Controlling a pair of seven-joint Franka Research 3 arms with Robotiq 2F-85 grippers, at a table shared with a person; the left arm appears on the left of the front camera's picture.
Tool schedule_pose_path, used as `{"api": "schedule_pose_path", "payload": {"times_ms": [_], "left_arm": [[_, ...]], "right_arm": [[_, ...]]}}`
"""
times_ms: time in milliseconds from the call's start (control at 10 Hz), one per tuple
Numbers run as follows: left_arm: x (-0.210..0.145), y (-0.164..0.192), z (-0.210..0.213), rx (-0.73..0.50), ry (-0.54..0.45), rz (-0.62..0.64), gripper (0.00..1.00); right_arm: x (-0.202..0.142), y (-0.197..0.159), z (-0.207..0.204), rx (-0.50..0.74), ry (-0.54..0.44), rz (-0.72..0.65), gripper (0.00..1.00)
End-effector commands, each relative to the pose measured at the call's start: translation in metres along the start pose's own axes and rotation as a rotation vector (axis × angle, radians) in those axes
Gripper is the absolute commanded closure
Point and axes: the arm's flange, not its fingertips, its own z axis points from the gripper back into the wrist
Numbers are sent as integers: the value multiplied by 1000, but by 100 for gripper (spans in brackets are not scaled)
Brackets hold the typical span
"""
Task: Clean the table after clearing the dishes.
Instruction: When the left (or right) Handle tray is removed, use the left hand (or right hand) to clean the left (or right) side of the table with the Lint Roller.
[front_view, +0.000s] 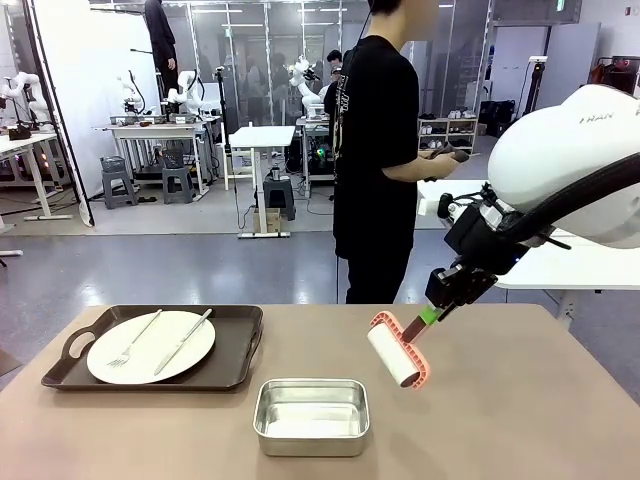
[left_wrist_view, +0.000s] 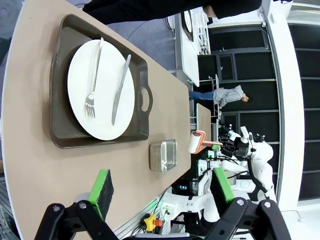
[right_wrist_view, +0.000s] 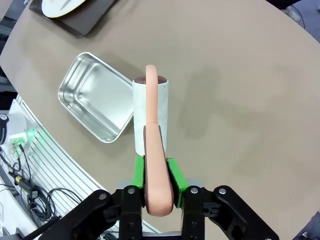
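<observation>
Table (front_view: 520, 420) with the brownish top carries three things in the front view. A dark handled tray (front_view: 235, 345) lies at about 9 o'clock of the table top, and on it sits a round white plate (front_view: 152, 345) with a fork (front_view: 135, 338) and a knife (front_view: 184, 342) side by side. A small steel pan (front_view: 311, 415) stands at 6 o'clock, near the front edge, well apart from the tray. From the pan, at about 2 o'clock, there is a lint roller (front_view: 398, 350) with a pink handle and a white roll. The right gripper (front_view: 432, 314) is clamped narrow on this handle, with the green pads pressing both its sides. The roll hangs well clear of the table, up and to the right of the pan. The left gripper (left_wrist_view: 162, 186) stands wide with nothing between its pads, above the table edge. A person (front_view: 380, 150) in black stands at 12 o'clock, beyond the far edge
</observation>
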Motion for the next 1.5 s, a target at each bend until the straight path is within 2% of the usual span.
{"api": "schedule_pose_path", "payload": {"times_ms": [0, 300, 400, 500, 700, 800, 1000, 1400], "left_arm": [[-1, 0, 3, -4, -4, -11, 0], [-1, 0, 3, -4, -4, -11, 0], [-1, 0, 3, -4, -4, -11, 0], [-1, 0, 3, -4, -4, -11, 0], [-1, 0, 3, -4, -4, -11, 0], [-1, 0, 3, -4, -4, -11, 0], [-1, 0, 3, -4, -4, -11, 0], [-1, 0, 3, -4, -4, -11, 0]], "right_arm": [[0, 5, 2, -2, 13, 15, 77], [0, 3, -1, 3, 6, 7, 77], [14, -4, 0, 1, 80, -135, 77], [26, -17, 0, 39, 54, -258, 77], [34, -41, -5, 92, 43, -371, 77], [38, -52, -7, 111, 1, -437, 77], [45, -63, -24, 106, -37, -528, 77], [62, -98, -61, 106, -16, -625, 77]]}}
